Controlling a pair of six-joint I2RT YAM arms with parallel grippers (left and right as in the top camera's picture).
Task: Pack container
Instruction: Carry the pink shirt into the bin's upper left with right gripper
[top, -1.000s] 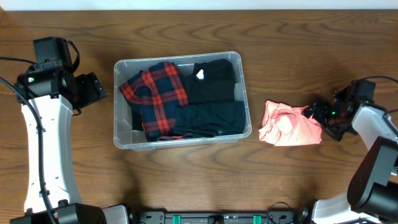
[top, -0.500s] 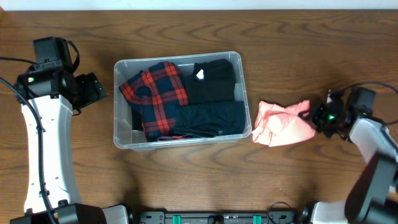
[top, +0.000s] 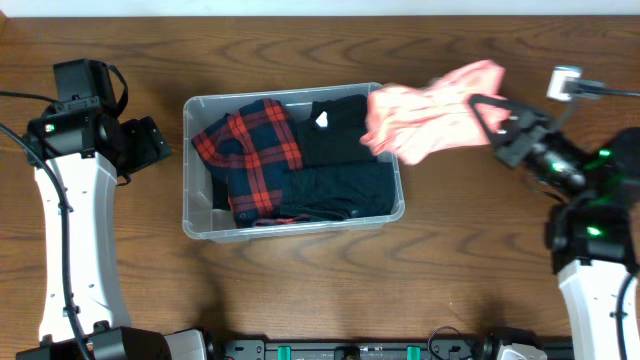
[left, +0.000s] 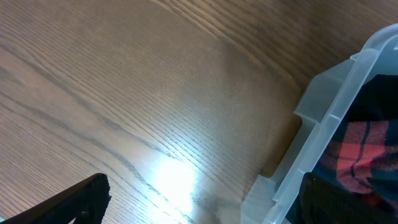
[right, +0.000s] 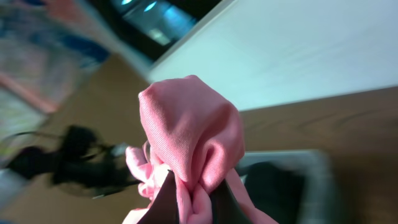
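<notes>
**Right arm:** The right gripper is clamping shut on the pink cloth, which is hanging clear of the table. The wrist view is showing fabric bunched betw. the jaws.

**Cloth posn:** It is hanging over the container's right rear corner, part inside the rim line and part outside.

**Container:** The container is sitting flat on the table. It is holding a plaid shirt at its left side and black clothes at its right.

**Left arm:** The left gripper is standing wide open just left of the container, holding nothing.

**Recommendation:**
- Bring the cloth fully over the container's middle.
- Lower it until the trailing edge is inside the walls, then release.
- Releasing at the present posn is risking fabric draping over the container's right rim.
</notes>
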